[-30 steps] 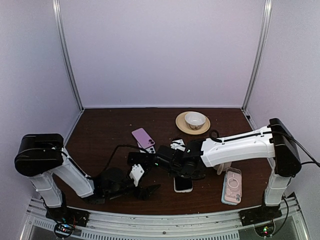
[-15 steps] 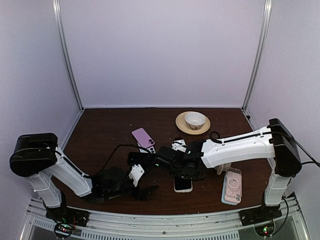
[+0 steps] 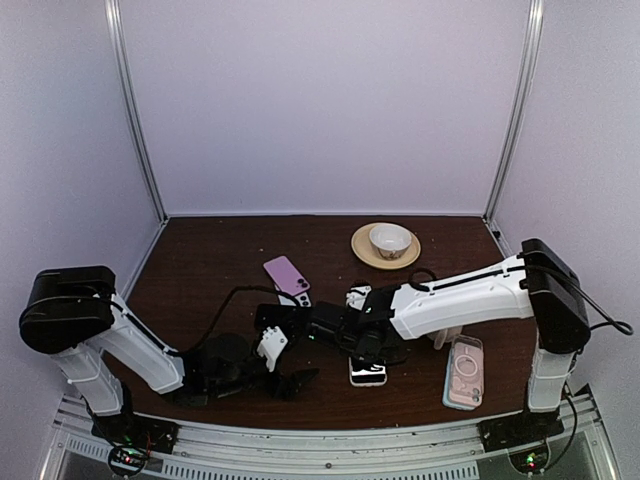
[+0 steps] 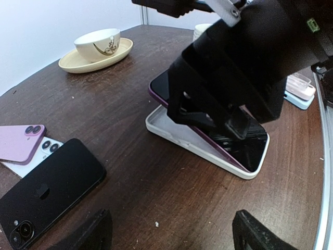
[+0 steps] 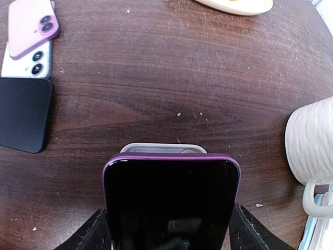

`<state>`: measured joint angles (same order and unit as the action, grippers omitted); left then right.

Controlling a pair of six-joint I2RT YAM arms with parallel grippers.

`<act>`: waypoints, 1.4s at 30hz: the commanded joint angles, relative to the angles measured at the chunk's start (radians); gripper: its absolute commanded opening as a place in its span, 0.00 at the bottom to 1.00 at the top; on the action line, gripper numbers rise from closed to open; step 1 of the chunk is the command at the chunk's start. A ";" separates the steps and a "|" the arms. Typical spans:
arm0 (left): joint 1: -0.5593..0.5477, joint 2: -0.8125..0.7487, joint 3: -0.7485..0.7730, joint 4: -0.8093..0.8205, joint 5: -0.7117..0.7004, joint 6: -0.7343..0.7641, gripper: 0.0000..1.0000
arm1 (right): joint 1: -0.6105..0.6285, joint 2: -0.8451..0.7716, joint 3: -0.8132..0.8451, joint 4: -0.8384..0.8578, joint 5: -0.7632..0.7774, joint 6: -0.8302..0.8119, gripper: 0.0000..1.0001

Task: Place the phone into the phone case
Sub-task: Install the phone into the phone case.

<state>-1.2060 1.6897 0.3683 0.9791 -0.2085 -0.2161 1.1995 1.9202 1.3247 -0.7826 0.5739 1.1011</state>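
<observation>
The right gripper clamps the long edges of the rigid, probably slick purple glass-fronted phone, tilted into the white plastic case.

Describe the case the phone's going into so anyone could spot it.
On the brown table, look front centre, under the right claw. The white case there has a purple-edged phone tilted into it; the pinkish case further right lies on a light blue one.
</observation>
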 commanded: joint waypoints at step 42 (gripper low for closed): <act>-0.004 0.005 0.166 -0.261 0.114 0.043 0.82 | -0.070 -0.268 -0.303 0.117 -0.428 -0.165 0.52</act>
<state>-1.2064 1.6756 0.4881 0.7742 -0.1505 -0.2035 1.1442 1.6718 1.1133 -0.7815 0.2691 0.9501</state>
